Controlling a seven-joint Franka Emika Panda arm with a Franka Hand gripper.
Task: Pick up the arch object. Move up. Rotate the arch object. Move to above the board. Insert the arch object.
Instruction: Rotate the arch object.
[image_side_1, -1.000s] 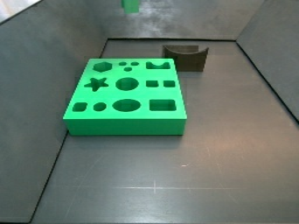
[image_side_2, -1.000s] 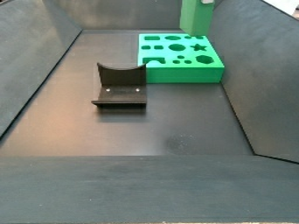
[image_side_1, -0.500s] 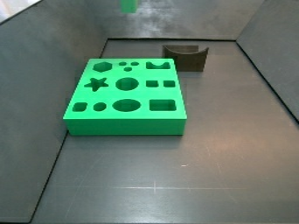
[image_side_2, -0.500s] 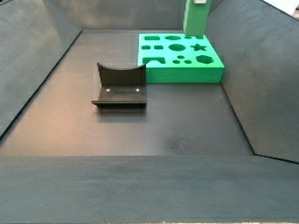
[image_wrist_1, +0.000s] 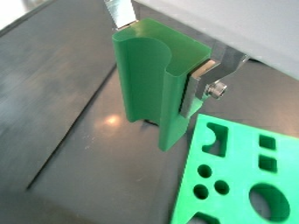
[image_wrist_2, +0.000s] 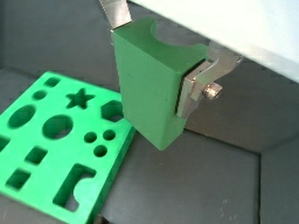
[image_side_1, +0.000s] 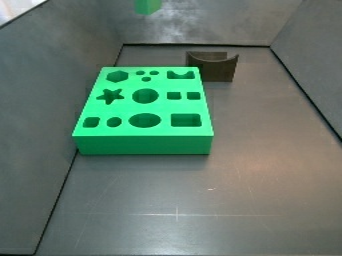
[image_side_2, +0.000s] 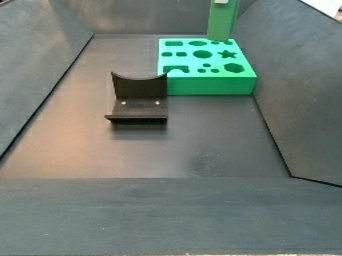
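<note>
In a wrist view: gripper (image_wrist_1: 160, 54) clamped on the arch object (image_wrist_1: 152, 83), silver fingers (image_wrist_1: 205, 72) pressed flat against opposite faces, jaws narrow and holding it. Arch object upright, hanging clear above the dark floor (image_wrist_1: 70, 105), scooped notch at its upper end. Corner of the board (image_wrist_1: 239, 179) just beside and below, with round and square cutouts showing.

In a wrist view from the opposite flank: gripper (image_wrist_2: 158, 44) gripping the arch object (image_wrist_2: 149, 83) the same way, one finger (image_wrist_2: 205, 77) with its screw plain on the near face. Arch object tilted slightly, lower end over the edge of the board (image_wrist_2: 59, 149); star, hexagon and circles visible there.

In a side view: only a green scrap of the arch object (image_side_1: 147, 6) at the upper frame edge, high above the far end of the board (image_side_1: 142, 140). Gripper out of frame. Dark fixture (image_side_1: 213, 64) standing behind the board.

In a side view: arch object (image_side_2: 221, 18) held upright above the far part of the board (image_side_2: 207, 80), apart from it. Fixture (image_side_2: 136, 100) close beside the board on the floor.
</note>
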